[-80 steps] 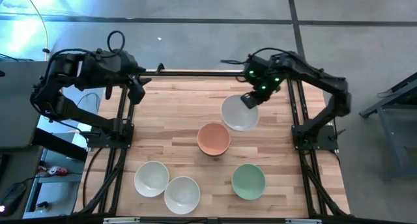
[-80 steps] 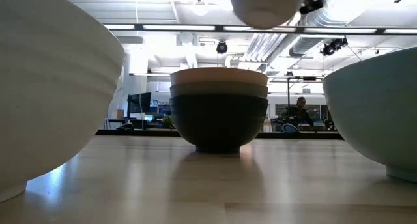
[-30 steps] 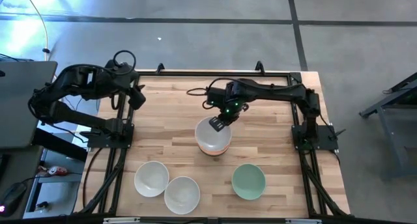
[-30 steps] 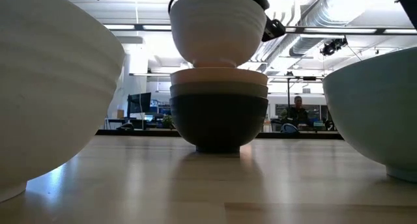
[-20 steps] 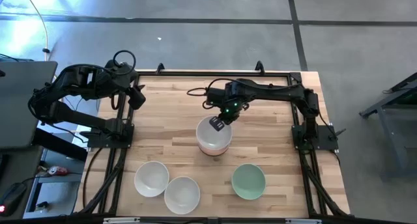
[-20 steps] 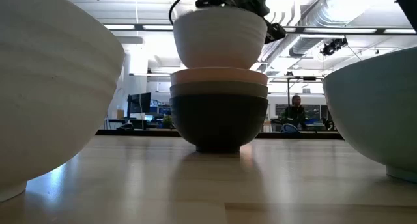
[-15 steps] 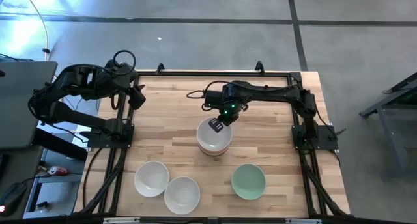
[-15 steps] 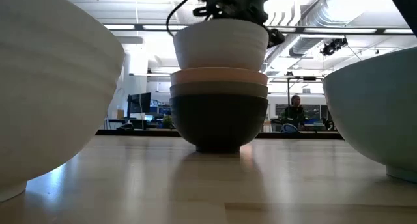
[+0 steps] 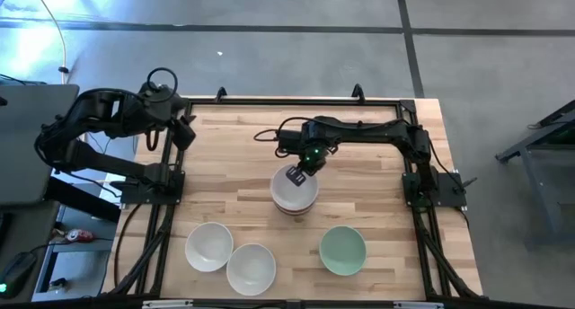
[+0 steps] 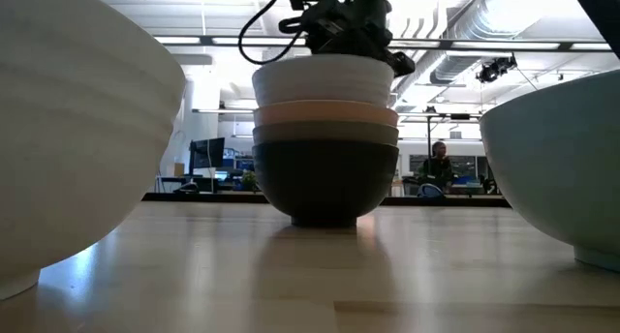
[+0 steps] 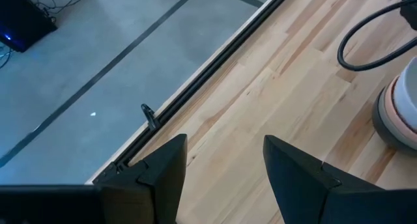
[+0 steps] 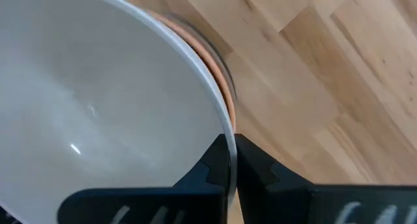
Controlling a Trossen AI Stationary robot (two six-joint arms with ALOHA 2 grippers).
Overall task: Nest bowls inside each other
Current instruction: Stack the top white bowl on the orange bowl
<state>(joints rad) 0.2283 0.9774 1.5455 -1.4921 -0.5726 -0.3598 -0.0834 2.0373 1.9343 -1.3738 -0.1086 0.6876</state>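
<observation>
A stack of bowls (image 9: pixel 295 194) stands mid-table: black (image 10: pixel 325 183) at the bottom, olive-grey (image 10: pixel 325 133), peach-orange (image 10: pixel 325 112), and a white bowl (image 10: pixel 325 81) on top. My right gripper (image 9: pixel 296 175) is over the stack's far side, shut on the white bowl (image 12: pixel 98 100). My left gripper (image 9: pixel 184 129) waits open at the table's far left corner; its fingers (image 11: pixel 225 172) are apart over bare wood. Two more white bowls (image 9: pixel 209 246) (image 9: pixel 251 268) and a mint green bowl (image 9: pixel 342 250) rest on their bases near the near edge. My right gripper pinches the white bowl's rim (image 12: pixel 228 129) on its far side, one finger (image 12: pixel 212 172) inside the bowl and the other finger (image 12: pixel 264 168) outside. It comes from above, pointing down. The bowl sits upright, sunk into the peach-orange bowl (image 12: pixel 218 71).
The low view is flanked by a white bowl (image 10: pixel 68 130) close on the left and the mint bowl (image 10: pixel 562 168) on the right. A black cable (image 9: pixel 269 134) loops off the right arm above the stack. Bare wood lies around the stack.
My right gripper has moved down, staying shut on the white bowl. The bowl, which hung just above the peach-orange bowl a second ago, has sunk into it and now shows only its upper band above the stack.
</observation>
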